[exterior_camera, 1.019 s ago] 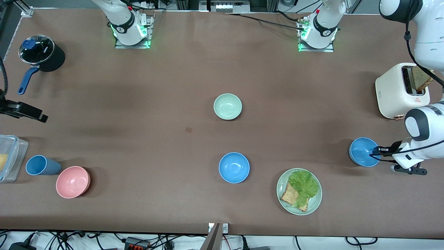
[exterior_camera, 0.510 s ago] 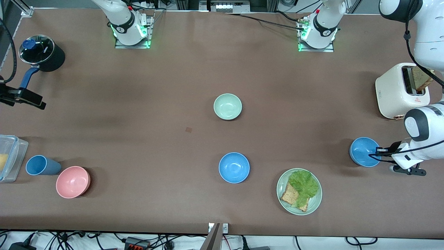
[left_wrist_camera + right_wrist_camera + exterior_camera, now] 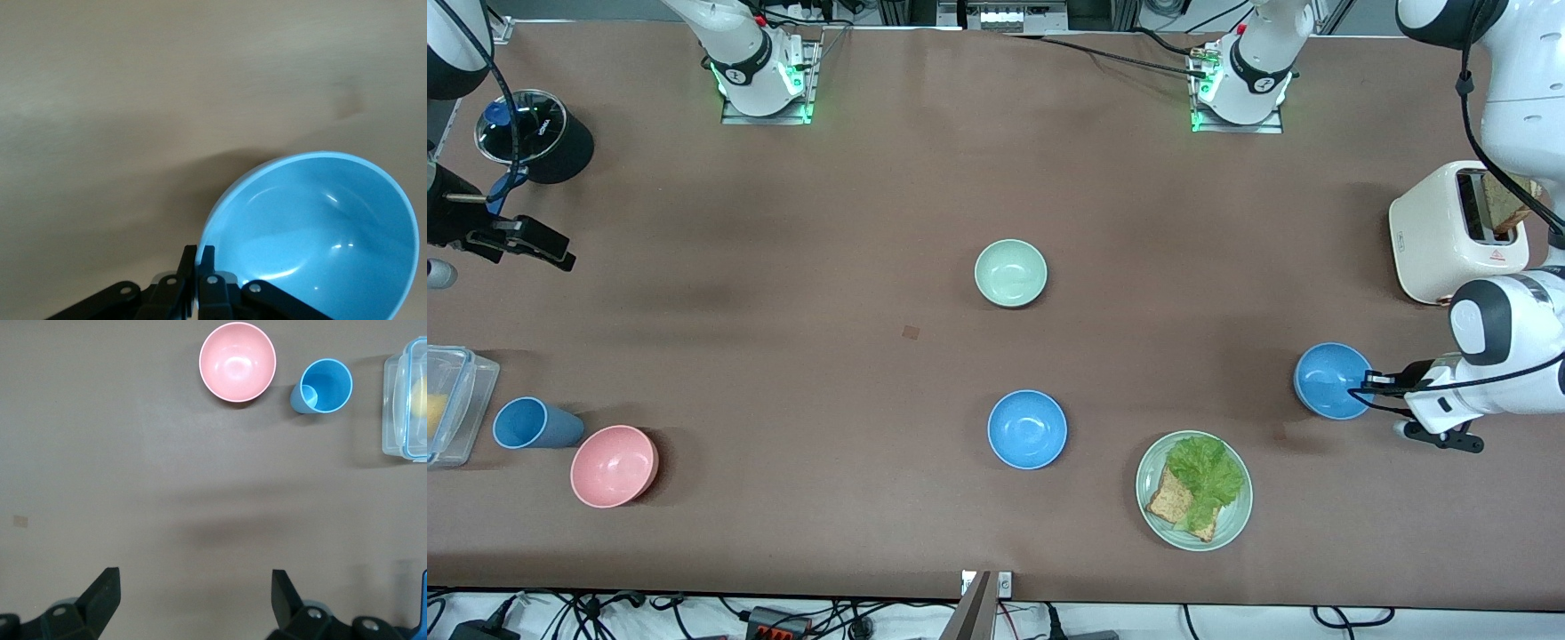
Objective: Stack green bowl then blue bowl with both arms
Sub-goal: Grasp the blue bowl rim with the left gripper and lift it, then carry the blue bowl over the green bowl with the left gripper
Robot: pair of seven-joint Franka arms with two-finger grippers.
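Note:
The pale green bowl (image 3: 1010, 273) sits at mid-table. One blue bowl (image 3: 1027, 428) rests nearer the front camera than it. A second blue bowl (image 3: 1329, 380) (image 3: 320, 227) is at the left arm's end of the table. My left gripper (image 3: 1368, 383) (image 3: 199, 250) is shut on that bowl's rim, one finger inside and one outside. My right gripper (image 3: 559, 252) (image 3: 193, 577) hangs open over bare table at the right arm's end, with nothing between its fingers.
A cream toaster (image 3: 1449, 231) holding bread stands by the left arm. Near the held bowl is a plate (image 3: 1152, 511) of lettuce and toast. The right arm's end has a pink bowl (image 3: 614, 465), blue cup (image 3: 529, 423), clear container (image 3: 449, 404) and black pot (image 3: 534, 133).
My left gripper has closed on the blue bowl's rim and carried the bowl a little toward the table's middle. The right gripper has swung in over the table, toward the pot.

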